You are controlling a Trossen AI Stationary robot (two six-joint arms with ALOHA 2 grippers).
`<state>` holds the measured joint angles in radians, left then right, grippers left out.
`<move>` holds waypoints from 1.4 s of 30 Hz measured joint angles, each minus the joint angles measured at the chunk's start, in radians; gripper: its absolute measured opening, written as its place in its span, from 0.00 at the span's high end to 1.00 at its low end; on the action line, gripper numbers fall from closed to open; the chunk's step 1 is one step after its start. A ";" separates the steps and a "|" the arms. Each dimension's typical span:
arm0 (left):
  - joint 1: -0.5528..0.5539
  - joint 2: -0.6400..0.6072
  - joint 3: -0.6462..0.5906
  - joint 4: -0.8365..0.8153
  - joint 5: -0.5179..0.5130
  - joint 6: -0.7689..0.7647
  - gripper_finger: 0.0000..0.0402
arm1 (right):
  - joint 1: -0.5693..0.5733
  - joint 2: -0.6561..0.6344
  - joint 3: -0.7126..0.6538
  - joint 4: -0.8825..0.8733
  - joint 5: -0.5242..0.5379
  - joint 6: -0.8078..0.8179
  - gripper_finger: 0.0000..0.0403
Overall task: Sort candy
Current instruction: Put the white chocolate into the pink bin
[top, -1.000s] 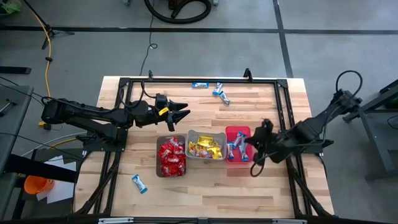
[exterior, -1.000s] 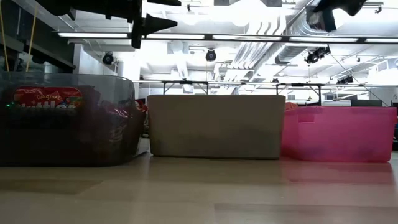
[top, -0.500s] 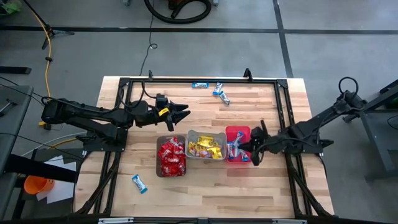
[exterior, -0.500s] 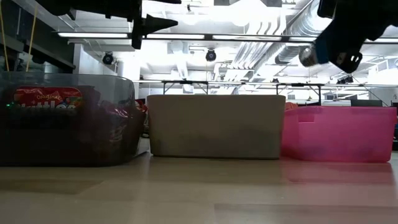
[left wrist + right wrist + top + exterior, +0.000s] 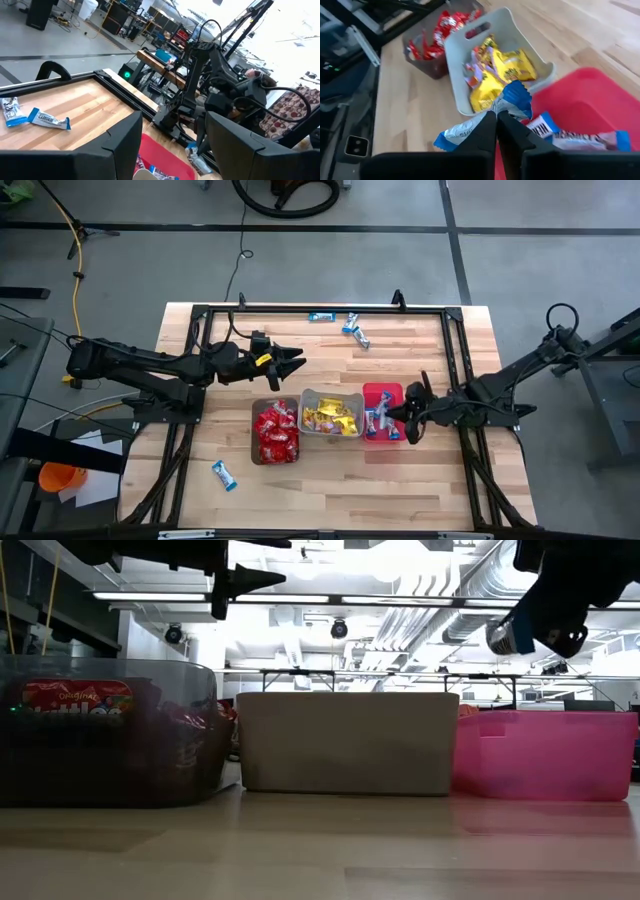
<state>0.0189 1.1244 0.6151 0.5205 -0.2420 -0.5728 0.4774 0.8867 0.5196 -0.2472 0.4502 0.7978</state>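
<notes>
My right gripper [image 5: 407, 418] is shut on a slim blue-and-white candy bar [image 5: 512, 97] above the right part of the pink bin [image 5: 383, 390], which holds more blue-and-white bars [image 5: 555, 131]. The grey bin [image 5: 310, 402] holds yellow packets [image 5: 332, 418]. The brown bin [image 5: 256, 412] holds red packets [image 5: 276, 432]. My left gripper [image 5: 296, 360] is open and empty, above the table just beyond the brown bin. Loose blue-and-white bars lie at the far edge [image 5: 321, 316], [image 5: 355, 331] and near the front left [image 5: 224, 475]. My right gripper pinches the blue-and-white bar about its middle [image 5: 501, 107] between its two shut fingers. The fingers lie across the bar and come from the table's right, slanting down. Both crimped ends stick out to the sides. The bar is clear of the bin.
A black metal frame [image 5: 320, 308] runs round the table. The three bins stand side by side in the middle, near the front. Bare wood lies between the bins and the far bars. In the left wrist view two bars [image 5: 47, 119] lie on the wood, and my right arm [image 5: 225, 95] shows beyond.
My right gripper has come down toward the pink bin with the bar, and its arm has stretched out lower and flatter. My left gripper has kept still.
</notes>
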 joint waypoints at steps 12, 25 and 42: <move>0.000 0.000 0.000 0.000 0.000 0.052 0.49 | -0.079 0.002 0.134 -0.212 -0.030 -0.035 0.53; 0.000 0.000 0.000 0.007 0.264 0.234 0.49 | -0.214 0.024 0.239 0.258 -0.001 -0.318 0.38; 0.000 -0.158 0.000 -0.090 0.260 0.342 0.49 | -0.265 0.281 0.237 0.653 -0.095 -0.772 0.38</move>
<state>0.0189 0.9668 0.6147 0.4307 0.0177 -0.2311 0.2122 1.1673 0.7567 0.4055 0.3549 0.0261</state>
